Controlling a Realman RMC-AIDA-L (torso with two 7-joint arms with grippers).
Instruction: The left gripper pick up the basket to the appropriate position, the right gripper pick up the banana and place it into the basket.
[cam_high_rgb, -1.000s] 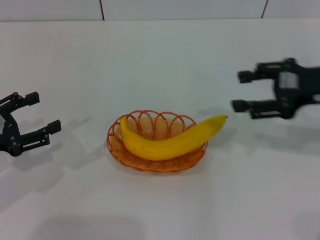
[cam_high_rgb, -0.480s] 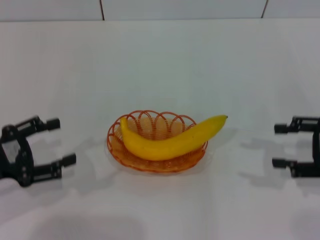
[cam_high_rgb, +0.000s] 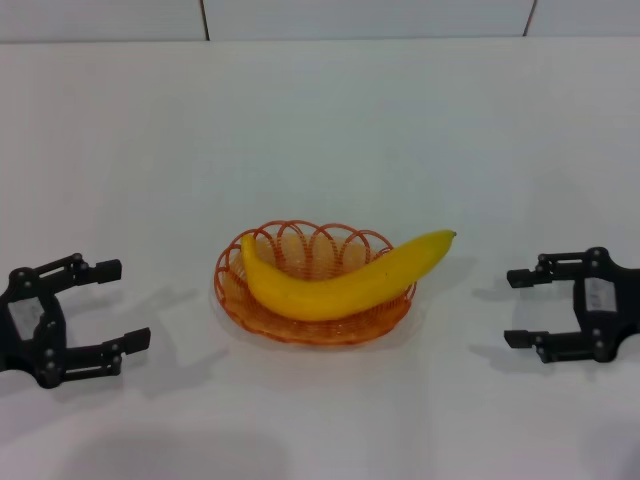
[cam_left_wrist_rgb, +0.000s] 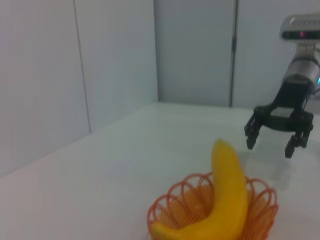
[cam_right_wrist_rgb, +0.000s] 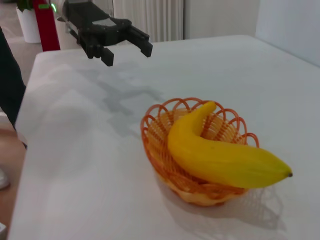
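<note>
Both grippers, left (cam_high_rgb: 112, 305) and right (cam_high_rgb: 520, 308), jaws released; banana (cam_high_rgb: 340, 285) overhangs basket (cam_high_rgb: 232, 290) rim, may roll out if bumped.

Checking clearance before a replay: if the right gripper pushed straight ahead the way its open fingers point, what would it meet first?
Probably the banana: the right gripper points toward its tip, which overhangs the basket rim. Height is unclear.

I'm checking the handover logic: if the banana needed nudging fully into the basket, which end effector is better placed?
The right end effector, probably. The banana's tip overhangs the basket's rim on the robot's right side, pointing toward that open end effector. The left end effector, also open, faces the end already inside.
</note>
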